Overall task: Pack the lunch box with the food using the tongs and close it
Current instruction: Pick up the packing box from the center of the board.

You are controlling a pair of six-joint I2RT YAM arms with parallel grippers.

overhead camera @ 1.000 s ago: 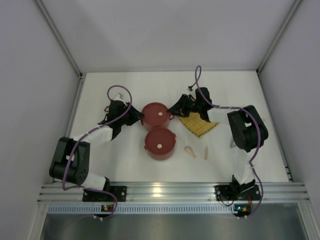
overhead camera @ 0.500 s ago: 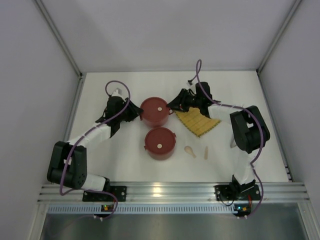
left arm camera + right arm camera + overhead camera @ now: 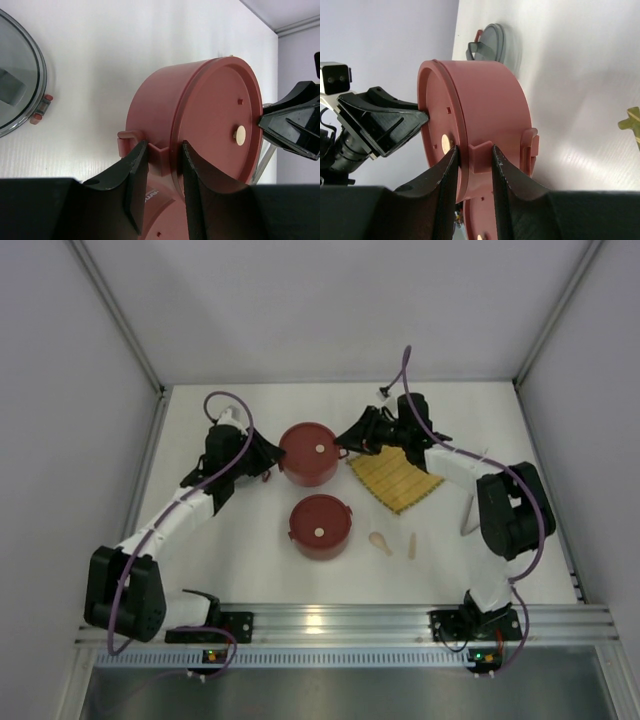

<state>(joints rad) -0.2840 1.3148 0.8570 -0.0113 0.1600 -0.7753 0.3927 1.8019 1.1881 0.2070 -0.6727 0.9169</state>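
The lunch box stands as two lidded maroon tiers. Both grippers hold the far tier (image 3: 308, 452) by its small side handles. The left gripper (image 3: 268, 462) (image 3: 162, 147) is shut on the left handle (image 3: 159, 152). On the opposite side, the right gripper (image 3: 345, 448) (image 3: 472, 152) is shut on the other handle (image 3: 481, 156). The near tier (image 3: 319, 526) sits on the table under its lid. The slim tongs (image 3: 468, 512) lie beside the right arm. The food is out of view.
A yellow woven mat (image 3: 395, 480) lies right of the held tier. The beige spoon (image 3: 380, 542) and stick (image 3: 412, 545) are in front of the mat. A grey round lid with red clips (image 3: 20, 80) (image 3: 490, 42) rests on the table left of the held tier.
Both arms have risen, lifting the far tier higher. The grips look the same.
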